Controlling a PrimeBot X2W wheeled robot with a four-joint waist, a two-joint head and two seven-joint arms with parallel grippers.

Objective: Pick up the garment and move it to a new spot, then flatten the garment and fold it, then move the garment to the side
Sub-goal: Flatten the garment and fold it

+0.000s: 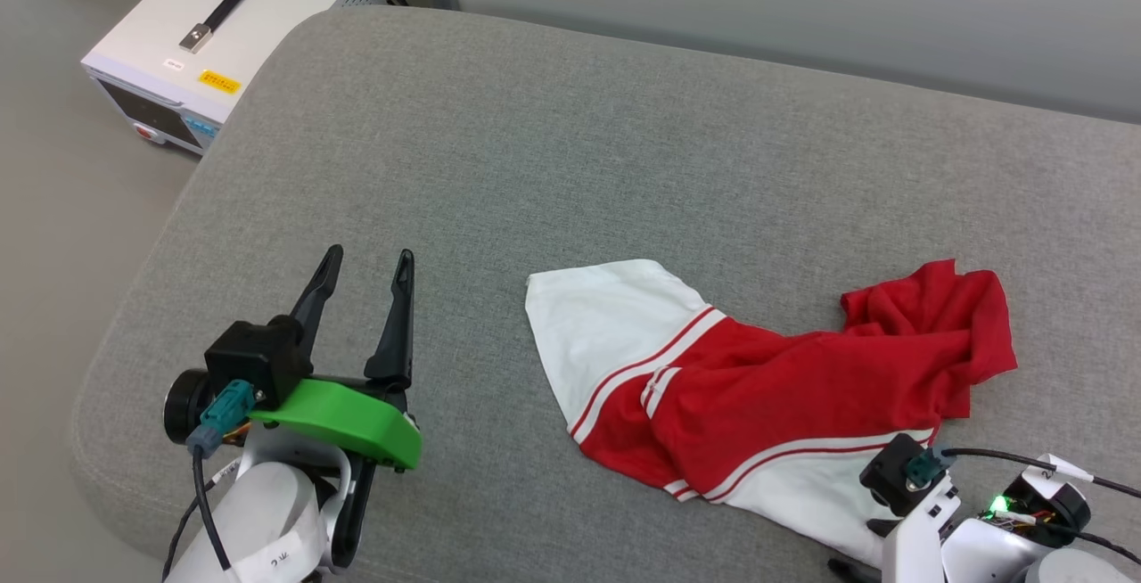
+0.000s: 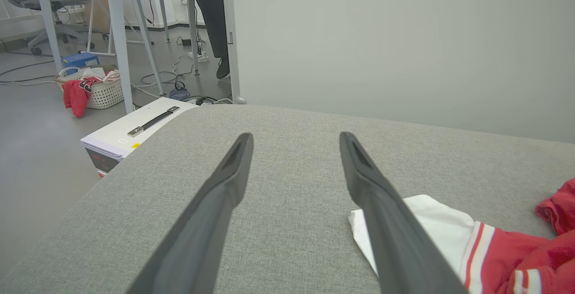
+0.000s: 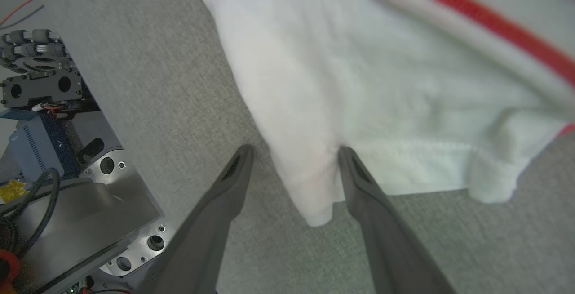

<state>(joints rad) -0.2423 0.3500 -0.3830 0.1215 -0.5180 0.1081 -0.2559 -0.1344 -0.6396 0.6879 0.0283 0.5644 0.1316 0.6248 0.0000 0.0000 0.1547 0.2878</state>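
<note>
Lying crumpled on the grey fabric-covered cushion (image 1: pixel 553 137), the red jersey T-shirt with white, red-striped sleeves (image 1: pixel 758 387) sat right of the middle and reached down to the near edge, with one white sleeve spread toward the centre. The left tool (image 1: pixel 370 253) stood above bare fabric near the near-left corner, its two dark fingers spread wide and holding nothing. The right tool (image 3: pixel 294 149) was at the near edge, jaws apart, straddling a fold of the other white sleeve – one finger touched the cloth, not clamped. A white box with a black handle (image 1: pixel 223 21) stood on the floor beyond the far-left corner.
</note>
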